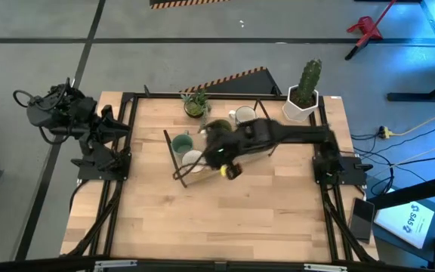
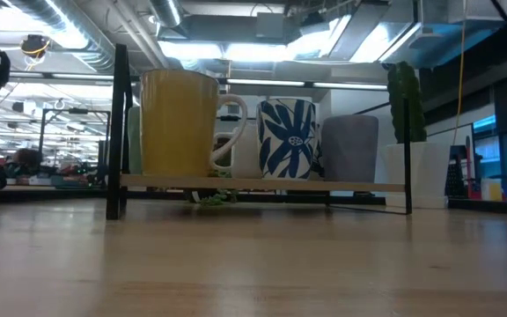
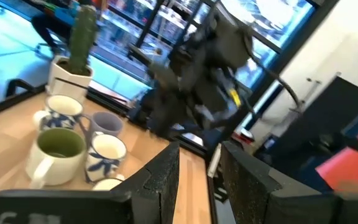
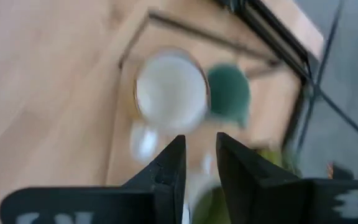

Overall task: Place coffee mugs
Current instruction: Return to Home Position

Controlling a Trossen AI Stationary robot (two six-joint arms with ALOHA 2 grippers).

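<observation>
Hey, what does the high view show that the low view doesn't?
Only the high view shows both arms: the right gripper at the shelf, the left arm folded at the table's left edge. Only the low view shows the mugs side on, the yellow mug beside the patterned mug's blue leaves. Both show the shelf and the cactus.

On the pale wooden shelf with a black metal frame (image 2: pixel 262 184), a yellow-olive ceramic mug (image 2: pixel 179 123), a white ceramic mug patterned with dark blue leaves (image 2: pixel 287 136) and a plain lavender-grey mug (image 2: pixel 350 148) are seen. A teal-green mug (image 1: pixel 182 141) is shown from above. The light wood-plank counter (image 1: pixel 240 219) is edged in black, and a white hexagonal pot (image 1: pixel 303 108) with a green cactus (image 1: pixel 309 75) and a small green leafy plant (image 1: pixel 195 104) are also seen.
</observation>
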